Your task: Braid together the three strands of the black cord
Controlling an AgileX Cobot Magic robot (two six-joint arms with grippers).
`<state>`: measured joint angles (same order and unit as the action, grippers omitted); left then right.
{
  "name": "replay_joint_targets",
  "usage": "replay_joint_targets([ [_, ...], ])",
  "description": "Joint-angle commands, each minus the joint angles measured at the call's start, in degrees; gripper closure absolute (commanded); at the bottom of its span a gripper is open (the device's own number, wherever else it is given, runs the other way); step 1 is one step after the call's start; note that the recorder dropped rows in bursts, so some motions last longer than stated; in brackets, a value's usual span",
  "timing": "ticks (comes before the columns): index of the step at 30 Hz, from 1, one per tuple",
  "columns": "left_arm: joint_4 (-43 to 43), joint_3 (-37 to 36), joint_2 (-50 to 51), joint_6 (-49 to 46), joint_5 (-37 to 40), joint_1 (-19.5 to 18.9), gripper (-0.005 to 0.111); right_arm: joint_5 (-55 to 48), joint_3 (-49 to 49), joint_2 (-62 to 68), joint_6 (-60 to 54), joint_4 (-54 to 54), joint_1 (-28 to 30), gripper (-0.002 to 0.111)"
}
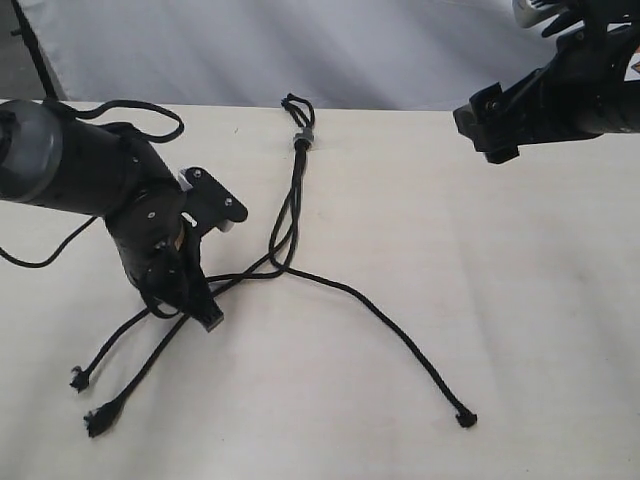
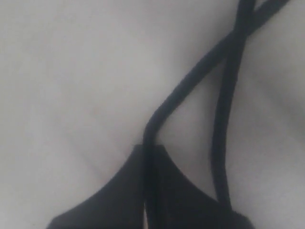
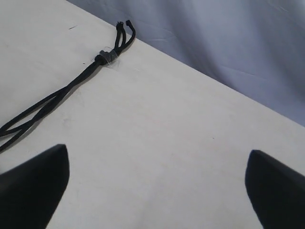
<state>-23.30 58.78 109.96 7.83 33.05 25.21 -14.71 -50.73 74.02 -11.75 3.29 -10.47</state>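
Left hand (image 2: 145,157) clamped on one blurred strand (image 2: 176,98), right hand (image 3: 157,162) spread wide — fingers (image 3: 38,186) partly cropped

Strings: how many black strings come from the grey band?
3. Two strings run left under the left end effector, which pinches one; I cannot tell which. The third trails right. All join at the grey band.

No writing can be read.
A small white sticker (image 1: 633,68) on the black right arm (image 1: 590,90), well behind the right pincer (image 1: 487,132), carries marks too small to make out.
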Motion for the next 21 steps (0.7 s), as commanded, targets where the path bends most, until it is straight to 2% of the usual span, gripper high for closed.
replay_joint_targets([
  [1, 7.0, -1.2, 1.0, -0.7, 0.0, 0.0, 0.107, 1.1, 0.2, -0.3, 0.0, -0.3, 0.3, 0.016],
  [5, 22.5, -1.7, 1.0, -9.8, 4.5, 2.7, 0.107, 1.5, 0.2, -0.3, 0.0, -0.3, 0.3, 0.016],
  [7, 29.7, -1.7, 1.0, -15.4, 4.9, 7.0, 0.107, 1.7, 0.2, -0.3, 0.0, -0.3, 0.3, 0.016],
  [8, 34.8, -1.6, 1.0, -20.5, 4.9, 11.2, 0.107, 1.8, 0.2, -0.3, 0.0, -0.3, 0.3, 0.016],
  [9, 36.0, -0.9, 0.9, -24.7, 5.0, 15.2, 0.107, 1.8, 0.2, -0.3, 0.0, -0.3, 0.3, 0.016],
  [11, 33.2, 0.4, -0.8, -24.1, 4.0, 18.7, 0.107, 1.9, 0.2, -0.1, 0.0, -0.3, 0.3, 0.016],
  [14, 28.1, 0.8, -5.3, -18.2, 1.5, 17.0, 0.107, 2.2, 0.2, 0.6, 0.0, -0.3, 0.3, 0.016],
  [21, 27.6, 0.8, -10.5, -17.6, 0.6, 8.5, 0.107, 2.4, 0.2, 1.1, -0.1, -0.3, 0.3, 0.016],
])
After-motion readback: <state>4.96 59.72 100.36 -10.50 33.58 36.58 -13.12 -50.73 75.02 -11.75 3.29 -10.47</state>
